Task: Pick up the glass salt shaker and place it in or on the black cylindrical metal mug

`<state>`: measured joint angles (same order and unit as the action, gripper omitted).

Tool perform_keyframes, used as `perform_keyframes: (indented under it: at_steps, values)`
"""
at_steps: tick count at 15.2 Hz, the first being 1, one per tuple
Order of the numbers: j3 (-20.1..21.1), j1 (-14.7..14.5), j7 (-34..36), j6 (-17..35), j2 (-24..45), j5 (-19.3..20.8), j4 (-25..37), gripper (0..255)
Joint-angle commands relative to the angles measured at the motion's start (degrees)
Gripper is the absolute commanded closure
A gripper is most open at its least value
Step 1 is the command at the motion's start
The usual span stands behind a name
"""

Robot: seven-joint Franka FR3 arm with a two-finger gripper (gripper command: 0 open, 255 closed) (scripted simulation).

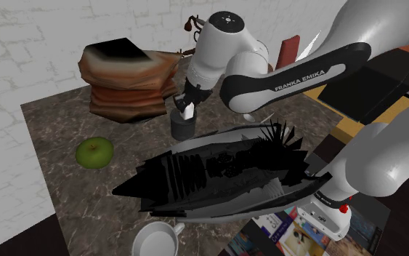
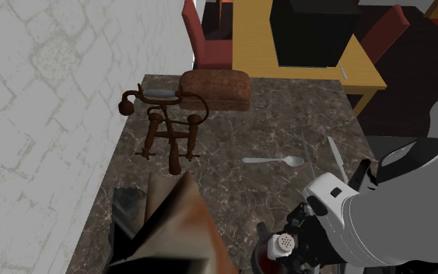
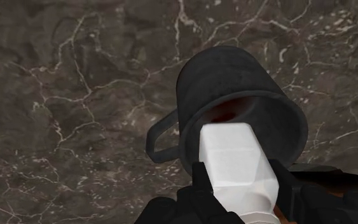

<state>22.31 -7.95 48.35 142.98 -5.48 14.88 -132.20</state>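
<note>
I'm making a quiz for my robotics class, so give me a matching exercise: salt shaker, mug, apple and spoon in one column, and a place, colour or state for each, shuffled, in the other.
Column one
1. salt shaker
2. mug
3. apple
4. spoon

Column two
A. grey, lies flat on the table
B. white, clasped in the claw
C. green, sits on the table
D. black, stands open side up just below the claw

Pairs: 1-B, 2-D, 3-C, 4-A
</note>
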Motion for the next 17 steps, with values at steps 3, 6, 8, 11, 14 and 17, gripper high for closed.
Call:
perform_keyframes:
  at_steps: [3,6,8,11,14,17]
  values:
    - [0.0,0.0,0.1,0.1,0.1,0.1,0.0,255]
    - [0.0,0.0,0.1,0.1,0.1,0.1,0.0,0]
    - [0.0,0.0,0.1,0.1,0.1,0.1,0.0,0]
    - [0.0,-0.3,-0.9,-1.6,-1.6,-1.3,0.2,0]
    - [-0.3,-1.3,-3.2,-6.3,-5.9,-4.6,1.1,0]
    - [-0.3,-1.3,-3.2,-6.3,-5.9,-4.6,1.1,0]
